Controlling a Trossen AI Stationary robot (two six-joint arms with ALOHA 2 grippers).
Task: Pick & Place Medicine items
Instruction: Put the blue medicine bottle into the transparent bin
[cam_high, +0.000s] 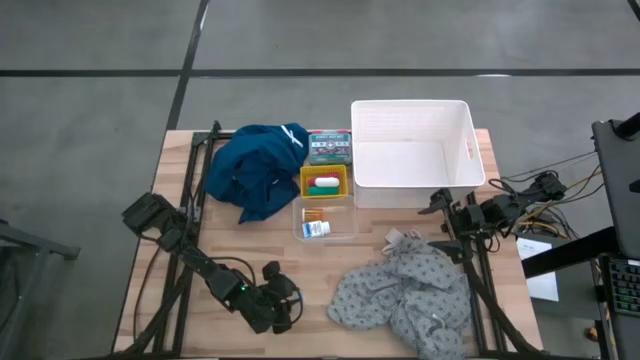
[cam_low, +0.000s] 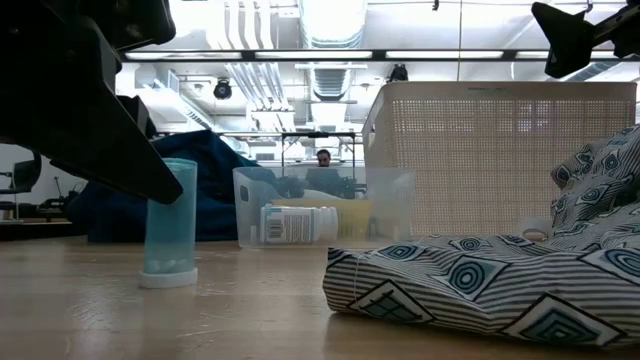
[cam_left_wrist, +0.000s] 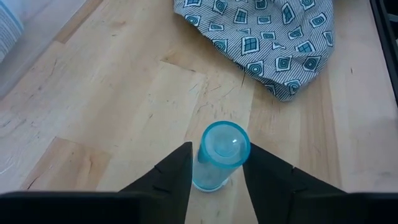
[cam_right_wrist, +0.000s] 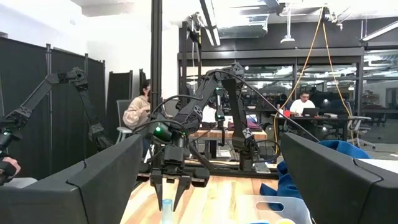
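Left fingers: we see the left gripper (cam_left_wrist: 214, 180) low over the bench (cam_high: 230, 240), near its front edge. Its two dark fingers (cam_left_wrist: 171, 177) stand on each side of a small light blue tube (cam_left_wrist: 219, 155). We see thin gaps between the fingers and the tube, so we cannot tell if they grip it.

Blue tube: it stands upright on the bench, right between the left fingers, with its white cap (cam_low: 168, 278) at the bottom.

Past the left fingers: the grey dotted cloth (cam_left_wrist: 273, 37) lies crumpled on the bench, apart from the tube.

Clear box: we see a small see-through box (cam_high: 325, 222) farther from the left fingers, toward the middle of the bench. A white-and-blue bottle (cam_low: 298, 223) lies on its side in it, next to a small orange pack (cam_high: 314, 213).

Yellow box: a yellow box (cam_high: 324, 183) sits just behind the clear box. A white piece (cam_high: 325, 181) and a green piece (cam_high: 324, 188) lie in it.

Other things: a big white basket (cam_high: 412, 153) stands beside the yellow box. A dark blue cloth (cam_high: 255, 170) lies on its other side.

Right fingers: the right gripper (cam_high: 440, 203) waits at the right side of the bench, near the white basket. Its fingers are spread wide and hold nothing.
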